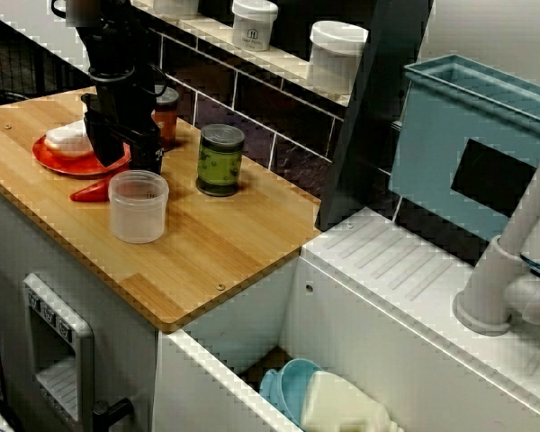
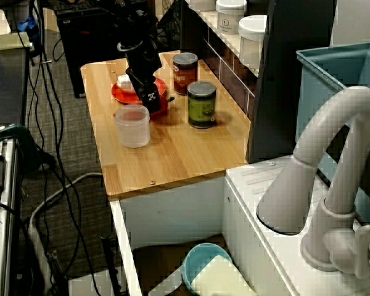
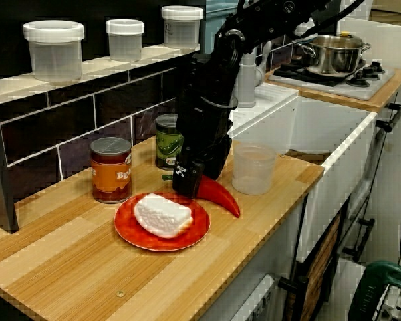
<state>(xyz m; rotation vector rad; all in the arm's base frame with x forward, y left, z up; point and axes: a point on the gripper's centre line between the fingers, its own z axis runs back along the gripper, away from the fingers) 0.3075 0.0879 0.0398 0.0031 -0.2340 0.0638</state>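
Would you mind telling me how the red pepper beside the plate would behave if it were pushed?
The red pepper is curved and tapered, so it would probably pivot rather than slide straight. Its glossy skin may be slippery. It looks small and likely light.

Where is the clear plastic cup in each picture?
View beside the blue bin: clear plastic cup left of centre.
View over the white tap: cup upper left.
View facing the tiled wall: cup right of centre.
Shared landmark: green tin can close by.
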